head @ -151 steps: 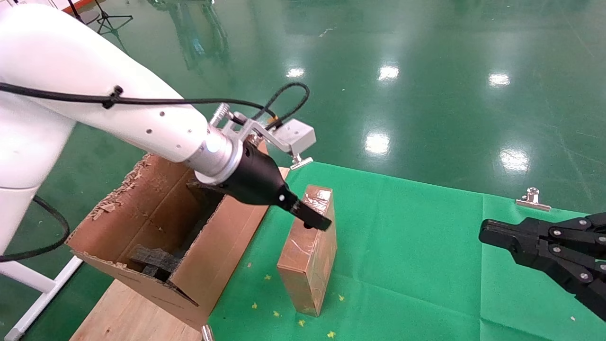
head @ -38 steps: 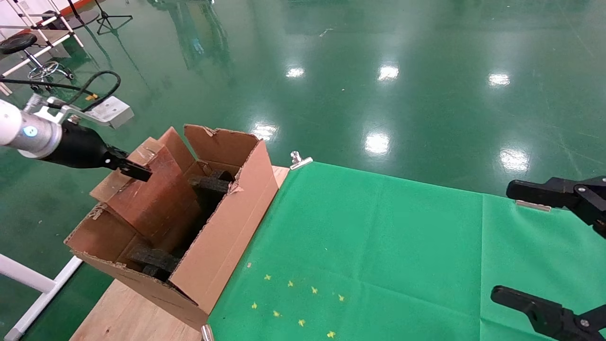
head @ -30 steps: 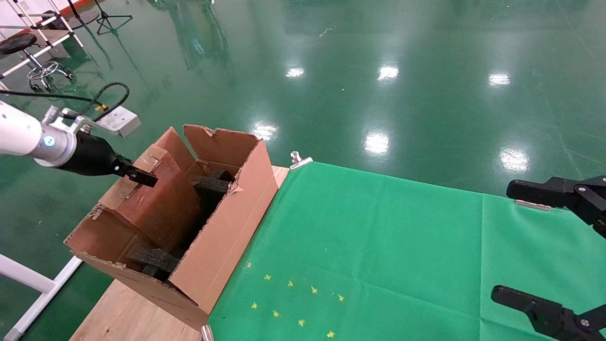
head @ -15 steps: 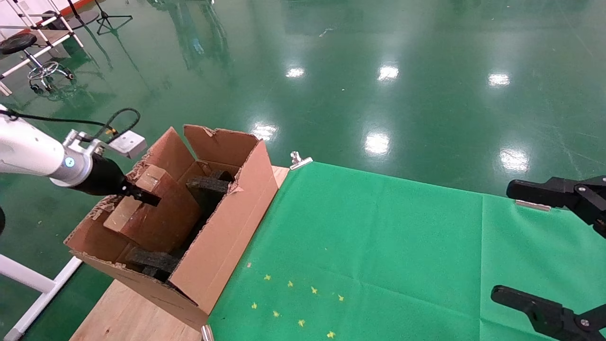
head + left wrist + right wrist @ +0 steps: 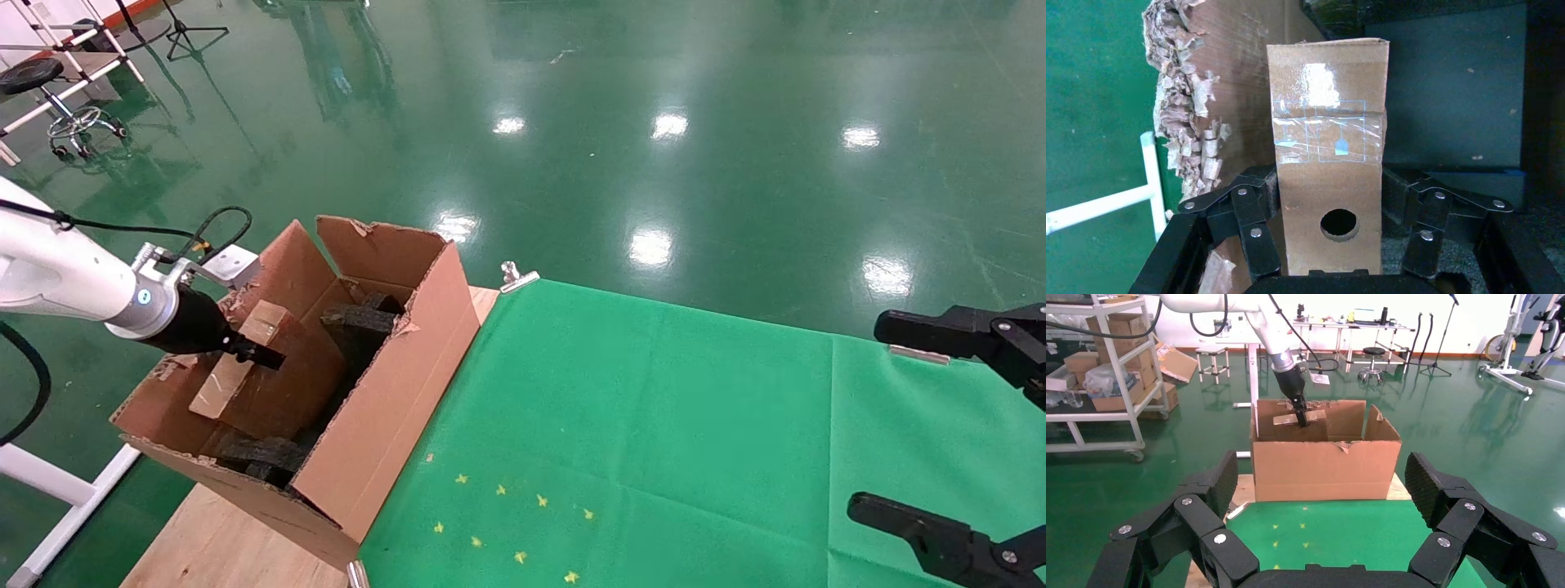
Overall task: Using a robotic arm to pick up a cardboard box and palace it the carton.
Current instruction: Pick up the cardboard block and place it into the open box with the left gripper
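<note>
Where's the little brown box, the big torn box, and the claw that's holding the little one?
cardboard box [image 5: 1324, 184], left wrist view, taped face above its round hole.
carton [image 5: 384, 408], head view, long outer side wall.
left gripper [image 5: 1330, 236], left wrist view, midway between fingertips.

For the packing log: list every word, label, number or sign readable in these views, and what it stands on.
No text can be read anywhere.
Small brown taped cardboard box, held by the left pincer: faint blue outlines and one small blue mark under the clear tape, no legible characters.
Large torn brown carton: no print visible.
Green cloth: only small yellow star marks, no lettering.
</note>
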You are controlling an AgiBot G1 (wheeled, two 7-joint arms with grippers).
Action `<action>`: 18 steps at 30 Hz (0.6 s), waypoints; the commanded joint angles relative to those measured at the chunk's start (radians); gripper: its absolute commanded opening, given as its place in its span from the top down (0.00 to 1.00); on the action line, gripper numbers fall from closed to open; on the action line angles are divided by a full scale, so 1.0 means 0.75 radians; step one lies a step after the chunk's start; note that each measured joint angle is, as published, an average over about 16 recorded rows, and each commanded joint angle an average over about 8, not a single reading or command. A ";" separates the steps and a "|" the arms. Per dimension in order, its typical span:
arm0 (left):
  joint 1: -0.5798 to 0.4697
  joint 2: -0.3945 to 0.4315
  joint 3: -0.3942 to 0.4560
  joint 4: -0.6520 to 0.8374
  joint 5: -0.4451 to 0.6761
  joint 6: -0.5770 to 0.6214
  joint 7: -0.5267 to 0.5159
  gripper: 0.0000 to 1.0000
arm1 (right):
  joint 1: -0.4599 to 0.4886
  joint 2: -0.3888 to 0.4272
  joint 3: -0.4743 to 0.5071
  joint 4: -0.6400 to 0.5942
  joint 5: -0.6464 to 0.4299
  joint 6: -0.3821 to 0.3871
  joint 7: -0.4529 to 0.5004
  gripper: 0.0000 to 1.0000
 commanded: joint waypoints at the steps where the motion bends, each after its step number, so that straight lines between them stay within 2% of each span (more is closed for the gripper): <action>1: 0.004 0.004 -0.002 0.008 -0.003 -0.007 -0.002 0.00 | 0.000 0.000 0.000 0.000 0.000 0.000 0.000 0.00; 18: 0.004 0.000 -0.001 0.005 0.000 0.009 -0.003 0.00 | 0.000 0.000 0.000 0.000 0.000 0.000 0.000 0.00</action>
